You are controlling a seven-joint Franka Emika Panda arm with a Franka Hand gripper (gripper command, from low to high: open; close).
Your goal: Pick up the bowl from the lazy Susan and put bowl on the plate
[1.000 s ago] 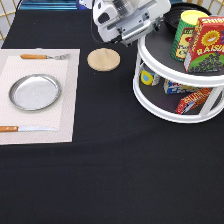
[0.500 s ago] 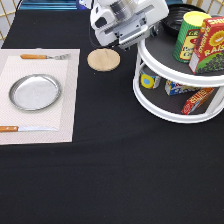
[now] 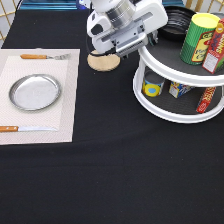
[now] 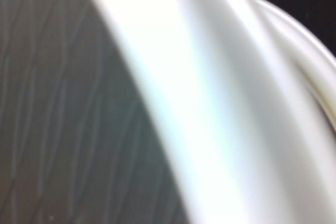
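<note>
The black bowl (image 3: 179,20) sits on the top tier of the white lazy Susan (image 3: 172,74), at the exterior view's top right, behind a green can. My gripper (image 3: 142,35) hangs over the left edge of the top tier, just left of the bowl. The hand's white body hides whether it touches the bowl. The wrist view shows only the lazy Susan's white rim (image 4: 225,125) and dark grey surface (image 4: 67,125) from very close. The silver plate (image 3: 35,92) lies empty on a pale placemat (image 3: 65,110) at the left.
A green can (image 3: 200,37) and a red box (image 3: 216,47) stand on the top tier beside the bowl. Small cans and boxes (image 3: 152,86) fill the lower tier. A cork coaster (image 3: 103,62) lies below the hand. A fork (image 3: 42,56) and a knife (image 3: 25,129) flank the plate.
The hand has shifted slightly toward the camera and stays over the lazy Susan's left edge. The bowl has moved left as the lazy Susan turned; the plate has not moved.
</note>
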